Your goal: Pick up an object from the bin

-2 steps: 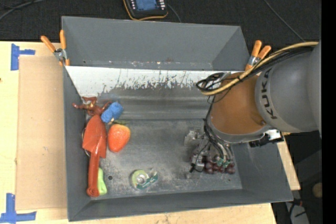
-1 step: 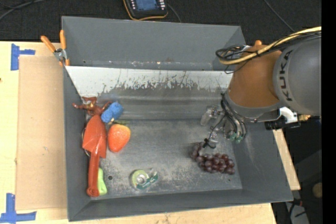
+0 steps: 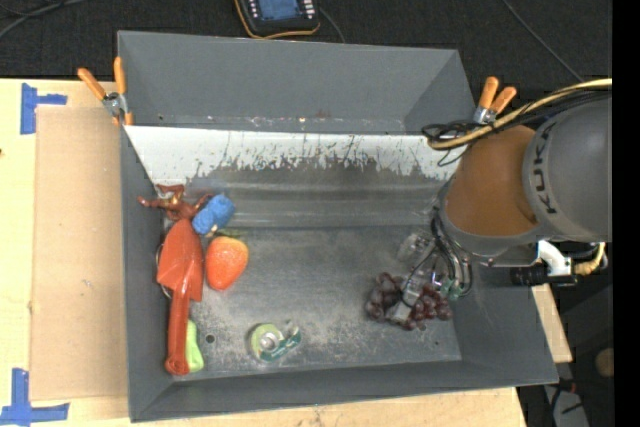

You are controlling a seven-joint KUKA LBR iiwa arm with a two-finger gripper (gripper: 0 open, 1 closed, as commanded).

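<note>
In the camera view the gripper (image 3: 418, 293) is hanging low at the right end of the bin (image 3: 300, 85). It is sitting right over a bunch of dark purple grapes (image 3: 383, 301), whose berries are spreading out on both sides of the jaws. How wide the jaws are standing cannot be told. Away from the jaws toward the view's left, a small green-and-white round thing (image 3: 270, 341) is lying. Well beyond it a strawberry (image 3: 226, 261), a red scoop (image 3: 181, 265) and a blue piece (image 3: 212, 213) are resting together.
</note>
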